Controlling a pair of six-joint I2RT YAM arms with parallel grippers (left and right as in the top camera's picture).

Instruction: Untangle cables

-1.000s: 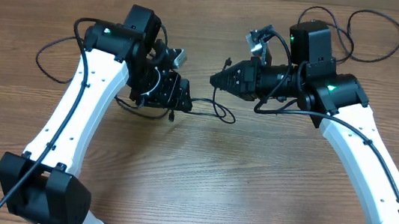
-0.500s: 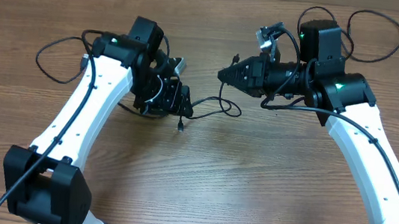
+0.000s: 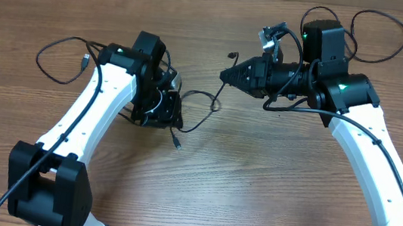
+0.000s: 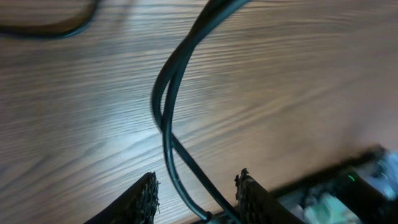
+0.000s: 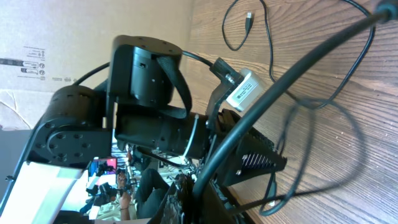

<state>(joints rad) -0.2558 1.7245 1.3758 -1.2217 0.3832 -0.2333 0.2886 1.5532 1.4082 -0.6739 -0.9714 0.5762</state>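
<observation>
**One cable strung between both arms, slack on the left side**

The cable (image 4: 165, 129) runs roughly side to side across the middle of the tabletop (image 3: 254, 187). It sags in a loose loop between the two arms. One plug end (image 3: 232, 56) stands up just beside the right fingers (image 3: 225, 75). The other plug end (image 3: 177, 145) hangs in the air just on the robot's side of the left arm.

In the left wrist view, two strands cross and pass down between the left fingers (image 4: 144, 199). These are parted much wider than the cord is thick, so they straddle it rather than pinch it.

The right fingers are drawn together to a point. The cord leads straight out of them in the right wrist view, so they appear to clamp it.

The crossing lies on the left side, so that arm is nearer to it. Judging from this, opening the loop means drawing along the cable's long axis, away from the right arm's hold.
</observation>
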